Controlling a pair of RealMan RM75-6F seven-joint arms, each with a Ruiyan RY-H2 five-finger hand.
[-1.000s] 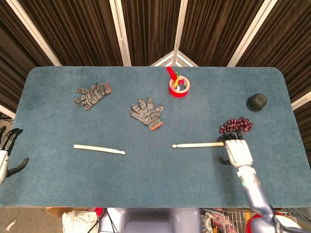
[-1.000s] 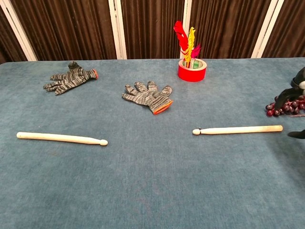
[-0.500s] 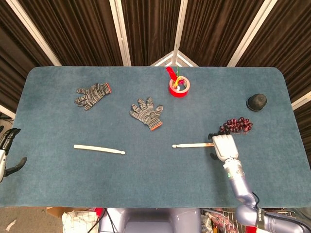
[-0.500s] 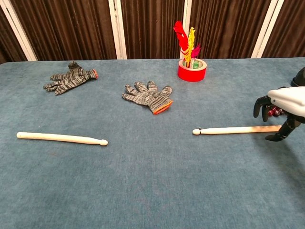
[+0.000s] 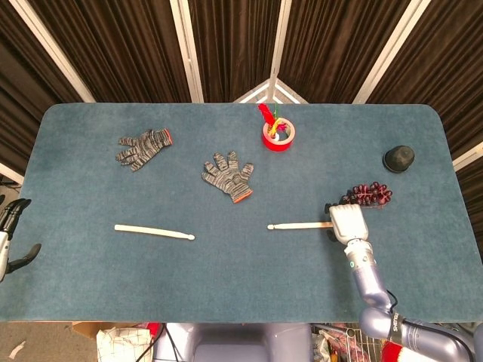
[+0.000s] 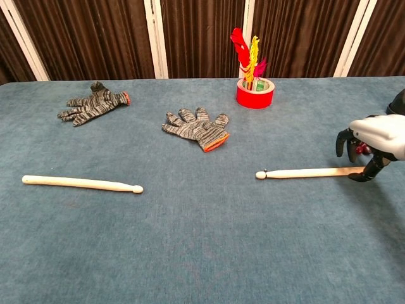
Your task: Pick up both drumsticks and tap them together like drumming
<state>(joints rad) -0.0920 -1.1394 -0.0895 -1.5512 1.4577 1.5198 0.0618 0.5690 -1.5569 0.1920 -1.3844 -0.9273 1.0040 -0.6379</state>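
Note:
Two pale wooden drumsticks lie flat on the blue table. The left drumstick [image 5: 155,231] [image 6: 82,183] lies alone, far from either hand. The butt end of the right drumstick [image 5: 300,225] [image 6: 304,172] is under my right hand [image 5: 347,221] [image 6: 376,136]. That hand hovers palm down, fingers on the far side and thumb on the near side of the stick, still apart; the stick rests on the table. My left hand [image 5: 11,234] hangs off the table's left edge, fingers spread and holding nothing.
A bunch of dark grapes [image 5: 367,194] lies just behind the right hand. A red tape roll holding feathers [image 5: 278,134] [image 6: 255,93] stands at the back middle. Two grey knit gloves [image 5: 143,147] [image 5: 230,176] lie back left. A black dome [image 5: 398,158] sits far right.
My right hand has moved left and forward from beside the grapes to over the right drumstick's butt end and lowered, its fingers curling down around it. The sticks have not moved.

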